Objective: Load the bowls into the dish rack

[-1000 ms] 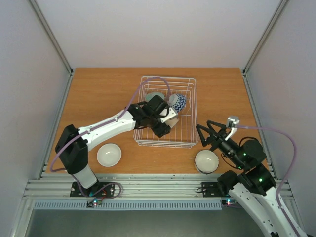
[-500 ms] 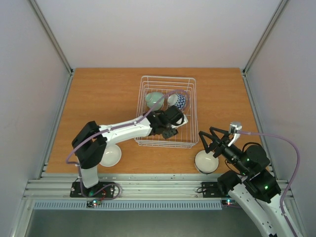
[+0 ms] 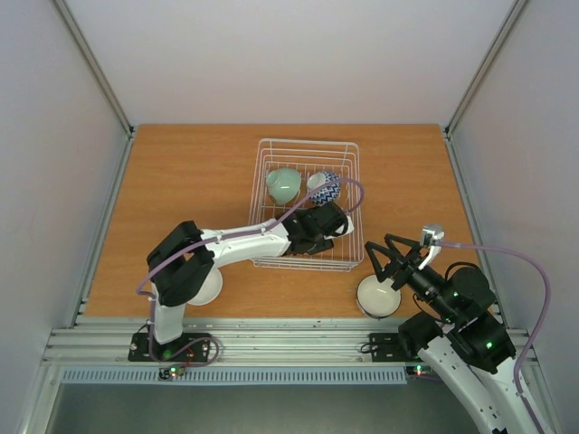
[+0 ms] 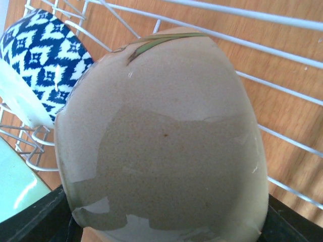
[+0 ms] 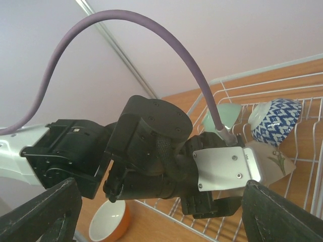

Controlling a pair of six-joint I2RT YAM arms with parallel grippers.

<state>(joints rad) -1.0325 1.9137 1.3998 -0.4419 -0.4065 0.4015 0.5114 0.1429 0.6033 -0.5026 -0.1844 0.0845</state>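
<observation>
Loading: beige bowl (image 4: 161, 136) is clamped by left fingers (image 4: 35, 224) inside dish rack (image 3: 351, 181) beside two racked bowls (image 3: 283, 185) | right fingers (image 5: 40, 212) apart | two bowls (image 3: 378, 297) left outside it

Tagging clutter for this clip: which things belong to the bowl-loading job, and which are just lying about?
Job: dish rack; green bowl; blue-patterned bowl; beige bowl; left white bowl; right white bowl.
Lying about: nothing loose; only purple cables.

Finishes: beige ceramic bowl (image 4: 166, 151), glossy and finely speckled; white wire rectangular dish rack (image 3: 308, 141), smooth coated metal; orange-brown wooden tabletop (image 3: 181, 181), matt, grained.
</observation>
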